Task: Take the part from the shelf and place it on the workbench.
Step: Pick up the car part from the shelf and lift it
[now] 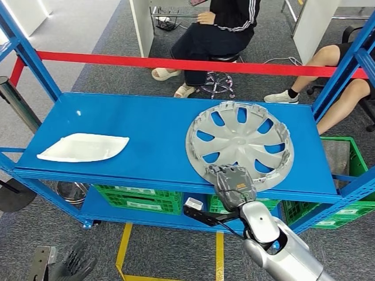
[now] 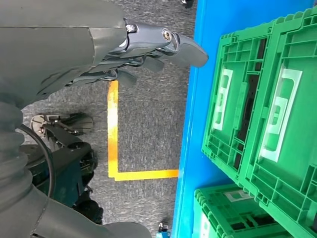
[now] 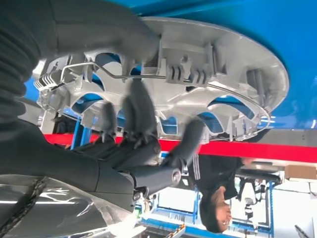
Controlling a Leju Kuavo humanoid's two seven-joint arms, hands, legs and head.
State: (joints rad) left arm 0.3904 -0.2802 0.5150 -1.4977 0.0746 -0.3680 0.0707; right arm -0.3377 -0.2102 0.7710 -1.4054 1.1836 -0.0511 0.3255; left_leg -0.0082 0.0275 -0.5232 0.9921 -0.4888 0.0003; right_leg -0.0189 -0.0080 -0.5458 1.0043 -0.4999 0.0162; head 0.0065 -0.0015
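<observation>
A silver wheel cover [image 1: 241, 140] lies at the right of the blue shelf board [image 1: 154, 152], its near rim reaching the front edge. My right hand [image 1: 232, 184] is at that near rim. In the right wrist view the thumb lies on one side of the wheel cover [image 3: 224, 74] and the dark fingers [image 3: 139, 116] are at the inner side. A flat white part [image 1: 84, 146] lies at the shelf's left. My left hand [image 1: 72, 263] hangs low at the left, away from the shelf. In the left wrist view the left hand [image 2: 149, 49] has its fingers stretched out and holds nothing.
Green crates [image 1: 137, 198] [image 2: 269, 99] fill the lower shelf level. Blue uprights and a red bar [image 1: 177, 63] frame the shelf. A person [image 1: 221, 29] sits on a stool behind it, and another person's legs [image 1: 336, 76] show at the right. Yellow tape [image 1: 123, 246] marks the floor.
</observation>
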